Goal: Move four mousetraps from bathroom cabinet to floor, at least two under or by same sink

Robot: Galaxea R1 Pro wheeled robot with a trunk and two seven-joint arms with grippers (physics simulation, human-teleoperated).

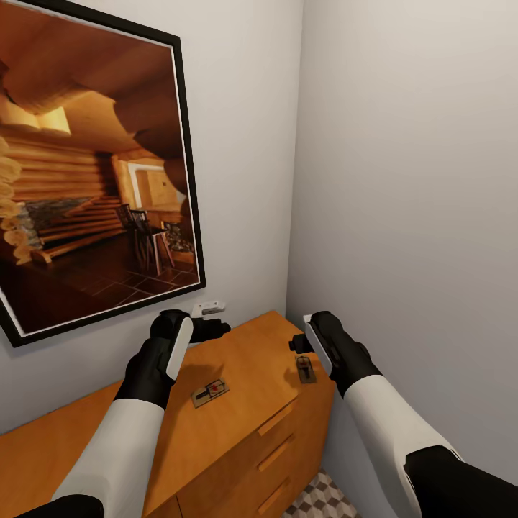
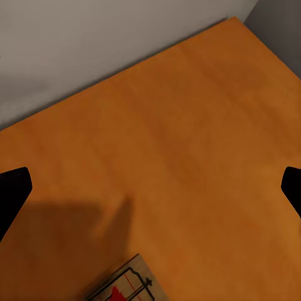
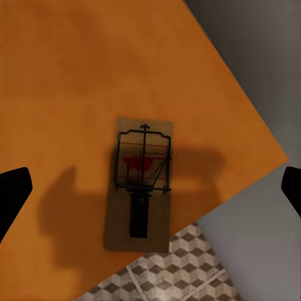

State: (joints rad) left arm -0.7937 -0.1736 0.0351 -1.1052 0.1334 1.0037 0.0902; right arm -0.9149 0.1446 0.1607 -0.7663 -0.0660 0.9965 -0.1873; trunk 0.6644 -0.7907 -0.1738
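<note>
Mousetraps are what the job turns on, and two show here, both lying flat on the cabinet (image 1: 237,403) top: one mousetrap (image 1: 210,392) near the middle of the top, just ahead of the left end effector (image 1: 188,329), and a second mousetrap (image 1: 306,369) close to the top's right front corner, under the right end effector (image 1: 306,338). The right wrist view looks straight down on that second trap (image 3: 141,185), its board lying near the edge with the bathroom floor (image 3: 169,269) tiles visible below. The left wrist view catches a corner of the other trap (image 2: 125,285) at the frame's margin. Both end effectors have their fingers spread wide apart and hold nothing; each hovers above the wood rather than touching it.

By my reading the task is barely begun: no trap lies on the stretch of floor that shows, neither visible trap is in a grip, and the other two traps cannot be placed from these pictures. All four placements, including the two by the sink, seem to remain
</note>
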